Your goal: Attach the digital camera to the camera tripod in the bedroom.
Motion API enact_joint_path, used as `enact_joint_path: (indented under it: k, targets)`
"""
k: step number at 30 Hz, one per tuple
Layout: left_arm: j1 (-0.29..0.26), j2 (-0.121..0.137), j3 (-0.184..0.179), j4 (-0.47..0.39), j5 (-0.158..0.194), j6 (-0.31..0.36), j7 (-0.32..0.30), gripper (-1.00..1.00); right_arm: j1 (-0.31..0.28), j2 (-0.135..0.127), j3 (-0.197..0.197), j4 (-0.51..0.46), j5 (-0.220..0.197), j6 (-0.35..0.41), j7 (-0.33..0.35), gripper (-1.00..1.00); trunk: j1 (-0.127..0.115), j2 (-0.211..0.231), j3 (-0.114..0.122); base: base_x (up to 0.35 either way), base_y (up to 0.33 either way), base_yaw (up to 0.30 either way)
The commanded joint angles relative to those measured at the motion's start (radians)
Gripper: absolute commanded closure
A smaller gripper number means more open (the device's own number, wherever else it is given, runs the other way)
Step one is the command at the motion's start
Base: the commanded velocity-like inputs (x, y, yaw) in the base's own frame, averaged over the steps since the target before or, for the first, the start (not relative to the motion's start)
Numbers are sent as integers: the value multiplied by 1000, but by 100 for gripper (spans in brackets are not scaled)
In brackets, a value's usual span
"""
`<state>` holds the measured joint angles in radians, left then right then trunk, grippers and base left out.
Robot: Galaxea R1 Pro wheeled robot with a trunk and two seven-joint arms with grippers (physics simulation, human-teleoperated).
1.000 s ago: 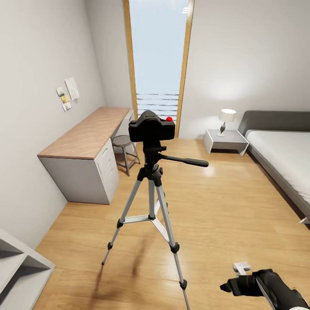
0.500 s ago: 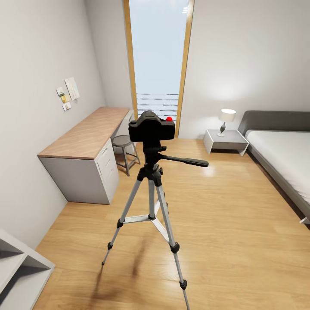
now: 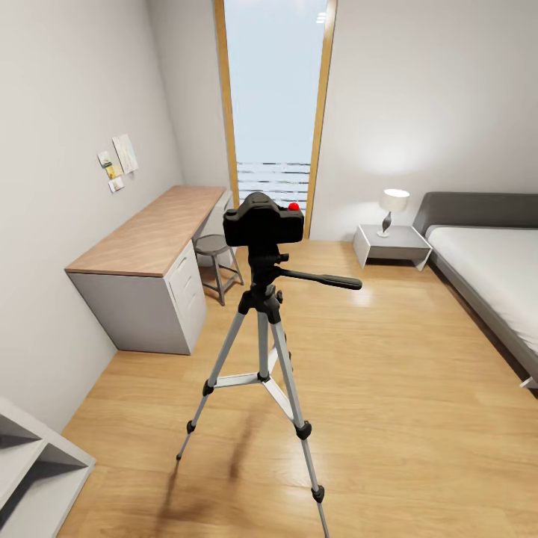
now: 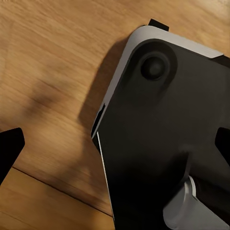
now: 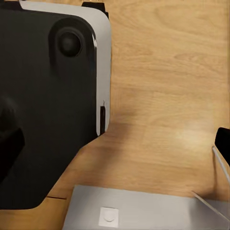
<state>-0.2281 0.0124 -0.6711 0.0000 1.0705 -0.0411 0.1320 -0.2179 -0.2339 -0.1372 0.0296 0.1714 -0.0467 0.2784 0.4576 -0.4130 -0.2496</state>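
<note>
**Camera up on the tripod, both claws parted over the floor**

We start at the left claw (image 4: pixel 115 143): its two dark fingertips (image 4: pixel 9 148) sit wide apart at the picture's edges, nothing between them, and below is the robot's black base (image 4: pixel 163 143) with its pale rim on the light wood floor (image 4: pixel 48 57). Over to the right claw (image 5: pixel 115 143): same story, fingertips (image 5: pixel 9 148) spread, holding nothing, looking down past the base (image 5: pixel 48 105) to the floor and a grey panel (image 5: pixel 143 211).

Out into the bedroom (image 3: pixel 418 112) from the head view: the digital camera (image 3: pixel 263 221), red button on top, sits on the head of the camera tripod (image 3: pixel 263 351), which stands upright mid-floor, pan handle pointing right. Behind it, the tall wood-framed window (image 3: pixel 276 97). To the left, the wood-topped surface (image 3: pixel 149 235) along the wall with a stool (image 3: pixel 215 258) beside it. To the right, a nightstand (image 3: pixel 392 245) with a lamp (image 3: pixel 392 205), then the grey bed (image 3: pixel 486 261)
</note>
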Motion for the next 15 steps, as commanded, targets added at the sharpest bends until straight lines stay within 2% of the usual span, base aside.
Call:
enact_joint_path:
  k: [1, 15]
  targets:
    - [-1, 0, -8, 0, 7, -2, 3, -100, 0, 1, -9, 3, 8, -11, 1, -100, 0, -2, -2, 0, 0, 0]
    - [0, 0, -8, 0, 7, -1, 3, -100, 10, 11, -9, 6, 0, -38, -8, -100, 0, -2, -2, 0, 0, 0]
